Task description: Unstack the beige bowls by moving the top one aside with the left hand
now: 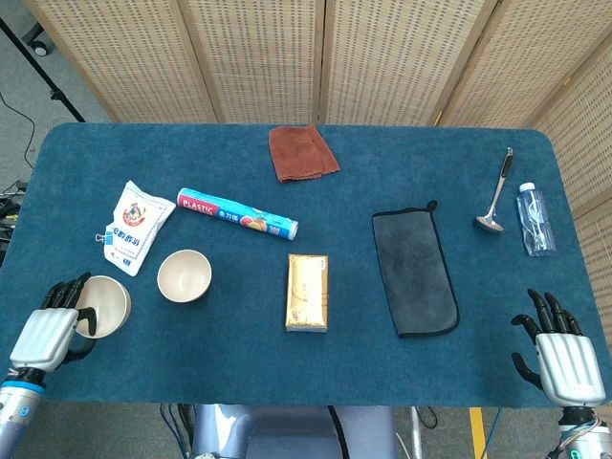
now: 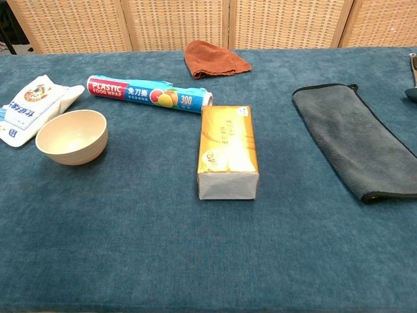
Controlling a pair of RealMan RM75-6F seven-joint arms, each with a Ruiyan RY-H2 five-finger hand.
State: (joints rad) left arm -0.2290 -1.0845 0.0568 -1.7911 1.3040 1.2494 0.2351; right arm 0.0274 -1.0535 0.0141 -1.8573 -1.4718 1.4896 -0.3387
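One beige bowl (image 1: pixel 184 275) stands upright on the blue table, left of centre; the chest view shows the same bowl (image 2: pixel 71 136) alone. A second beige bowl (image 1: pixel 103 306) sits at the near left of the table in the head view. My left hand (image 1: pixel 46 335) grips its near rim, fingers curled over the edge. The chest view shows neither this bowl nor the left hand. My right hand (image 1: pixel 562 356) hovers at the near right corner, fingers spread, holding nothing.
A white snack bag (image 1: pixel 136 226) and a plastic wrap box (image 1: pixel 237 213) lie behind the bowls. A gold tissue pack (image 1: pixel 307 292) sits mid-table, a dark cloth (image 1: pixel 414 273) to its right. A brown cloth (image 1: pixel 302 152), ladle (image 1: pixel 494 196) and bottle (image 1: pixel 535 218) lie further back.
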